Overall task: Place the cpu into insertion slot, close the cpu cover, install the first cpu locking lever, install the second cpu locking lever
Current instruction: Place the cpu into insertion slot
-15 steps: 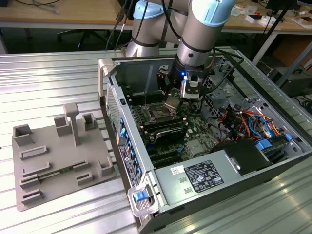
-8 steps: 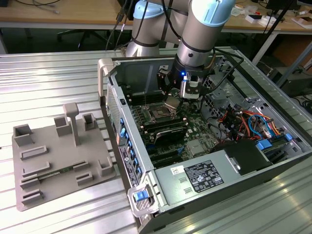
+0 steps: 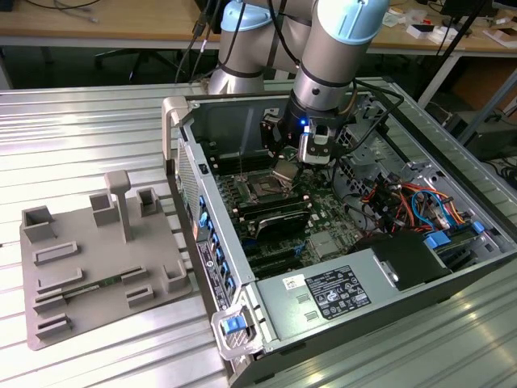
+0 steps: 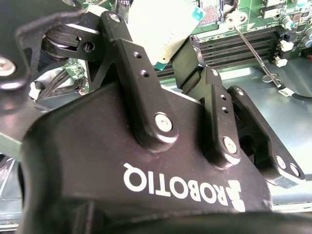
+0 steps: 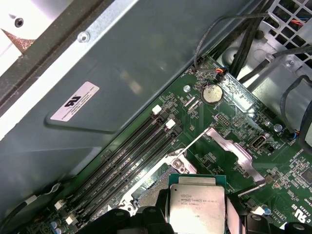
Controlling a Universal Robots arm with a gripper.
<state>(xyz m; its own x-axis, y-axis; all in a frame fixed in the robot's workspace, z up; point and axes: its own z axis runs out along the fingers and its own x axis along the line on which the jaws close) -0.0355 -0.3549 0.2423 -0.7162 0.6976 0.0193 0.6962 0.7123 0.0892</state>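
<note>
A: How is the gripper (image 4: 155, 36) found?
B: Clamped on the cpu (image 5: 196, 204) — it is pinched by its edges.
A: And where is it held?
B: Over the insertion slot (image 3: 262, 187) — not yet seated.

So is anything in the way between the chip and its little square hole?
Nothing visible is. The gripper holds the cpu in the air. In the exterior view the insertion slot sits uncovered close below it, with nothing between them.

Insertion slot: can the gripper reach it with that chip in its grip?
Probably yes: the gripper, shut on the cpu, hangs close above the insertion slot, with nothing visibly between them.
</note>
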